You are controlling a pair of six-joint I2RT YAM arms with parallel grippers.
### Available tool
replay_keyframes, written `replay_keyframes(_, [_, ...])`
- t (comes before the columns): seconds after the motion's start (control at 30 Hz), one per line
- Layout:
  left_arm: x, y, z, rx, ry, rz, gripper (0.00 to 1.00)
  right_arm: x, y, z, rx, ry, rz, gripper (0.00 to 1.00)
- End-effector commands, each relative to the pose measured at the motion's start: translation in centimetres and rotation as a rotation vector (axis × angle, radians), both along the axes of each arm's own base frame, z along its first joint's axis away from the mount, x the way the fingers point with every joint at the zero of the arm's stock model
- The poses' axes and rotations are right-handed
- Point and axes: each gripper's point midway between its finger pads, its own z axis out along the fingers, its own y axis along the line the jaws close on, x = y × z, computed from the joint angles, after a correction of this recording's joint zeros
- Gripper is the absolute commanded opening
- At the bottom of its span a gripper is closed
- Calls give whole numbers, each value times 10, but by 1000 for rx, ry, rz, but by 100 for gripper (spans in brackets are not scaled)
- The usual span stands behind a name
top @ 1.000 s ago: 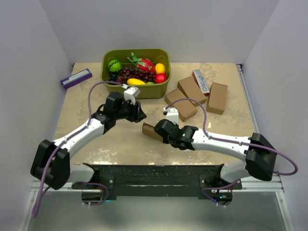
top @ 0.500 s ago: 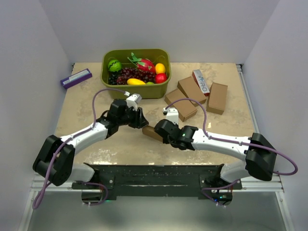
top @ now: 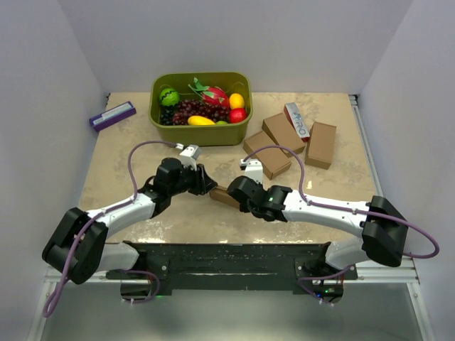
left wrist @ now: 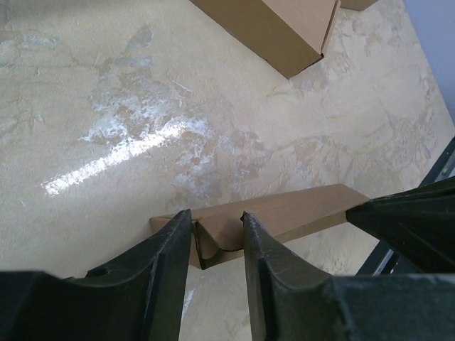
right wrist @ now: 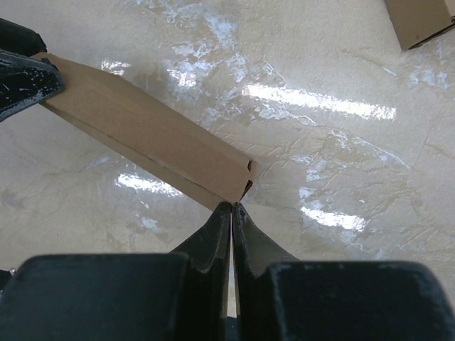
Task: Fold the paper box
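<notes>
Top external view: the paper box [top: 222,195] is held up off the table [top: 121,167], on the near side of the green fruit bin [top: 227,133]. It sits well apart from the bin's front wall, about level with its right corner. You have both grippers at it, one on each end.

Left gripper [left wrist: 217,217], at the box end nearer the bin's left side: jaws part way apart, one finger on each side of the open end. A small flap shows between them. You cannot tell from the left wrist view whether the fingers actually press the cardboard.

Right gripper [right wrist: 232,206], at the opposite end: jaws closed finger to finger, tips touching the box's end corner.

Several other brown cartons [top: 284,132] lie right of the bin, with a white-and-red lettered carton [top: 298,119] among them. A purple box [top: 112,115] lies left of the bin.
</notes>
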Motion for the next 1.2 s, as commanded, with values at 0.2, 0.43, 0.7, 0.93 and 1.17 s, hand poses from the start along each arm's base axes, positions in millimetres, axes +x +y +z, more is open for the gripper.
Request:
replay_keyframes(0.2, [-20, 15, -47, 95, 119, 16, 31, -14, 16, 33, 132, 52, 66, 45])
replay_keyframes(0.43, [-22, 15, -50, 89, 126, 13, 31, -5, 21, 55, 326, 40, 69, 47])
replay_keyframes(0.7, [-24, 15, -52, 79, 128, 13, 29, 10, 10, 54, 434, 16, -26, 53])
replay_keyframes(0.93, [-24, 15, -52, 78, 127, 15, 29, 12, 2, 34, 432, 28, -73, 49])
replay_keyframes(1.17, [-24, 15, -52, 78, 127, 14, 28, 11, 2, 25, 429, 41, -77, 45])
